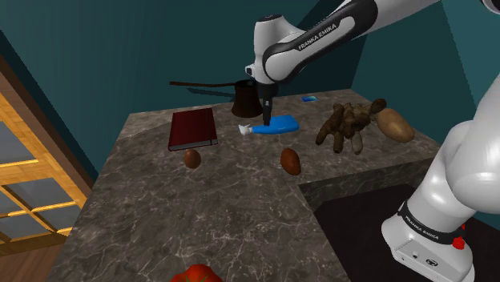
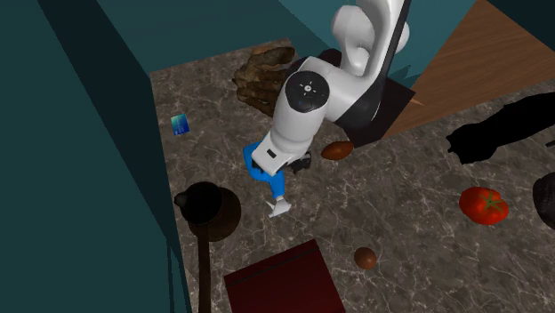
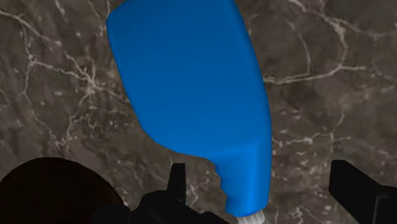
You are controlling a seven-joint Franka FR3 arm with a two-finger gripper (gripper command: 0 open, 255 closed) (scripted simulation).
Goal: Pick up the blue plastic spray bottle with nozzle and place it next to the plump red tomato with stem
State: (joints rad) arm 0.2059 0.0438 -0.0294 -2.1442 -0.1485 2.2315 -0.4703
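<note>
Our end effector [image 3: 257, 170] is released, fingers [image 3: 178, 183] astride the neck of the blue spray bottle [image 3: 191, 83]; it seems low enough, so we should centre and clench firmly.

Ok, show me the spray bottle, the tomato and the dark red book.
spray bottle [image 3: 191, 95], wrist view, middle of its blue body.
tomato [image 2: 489, 209], second exterior view, its red skin.
dark red book [image 1: 193, 128], shoulder view, centre of its cover.
</note>
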